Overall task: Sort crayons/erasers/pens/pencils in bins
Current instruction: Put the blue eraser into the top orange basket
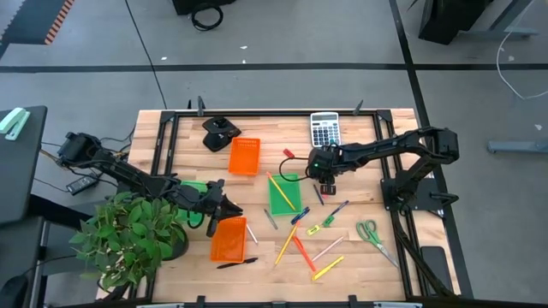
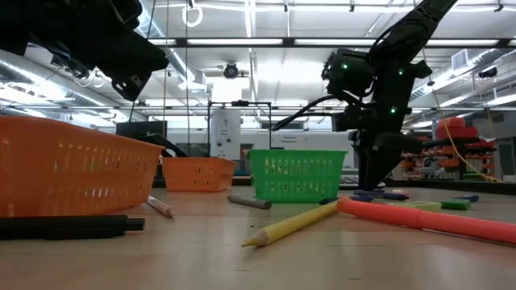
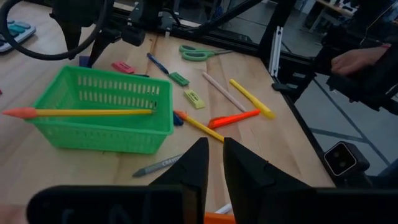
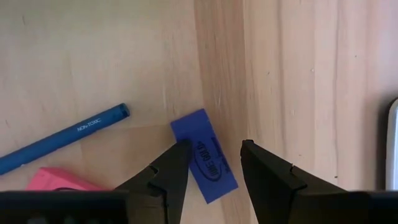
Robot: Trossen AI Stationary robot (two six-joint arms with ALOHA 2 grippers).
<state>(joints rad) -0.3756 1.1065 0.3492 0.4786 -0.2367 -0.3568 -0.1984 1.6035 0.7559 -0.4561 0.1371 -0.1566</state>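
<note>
Your right pincer (image 4: 211,163) hangs just over the bench (image 4: 311,74) with its fingers spread on either side of a blue eraser (image 4: 205,155) that lies flat, not yet squeezed; a blue pen (image 4: 62,138) and a pink eraser (image 4: 56,179) lie just beside it. Your left pincer (image 3: 214,163) sits above the near orange bin (image 1: 229,239), fingers nearly closed with a thin gap and nothing in them. One yellow pencil (image 3: 87,112) lies across the green bin (image 3: 106,112); other pencils, crayons and erasers are scattered on the bench.
</note>
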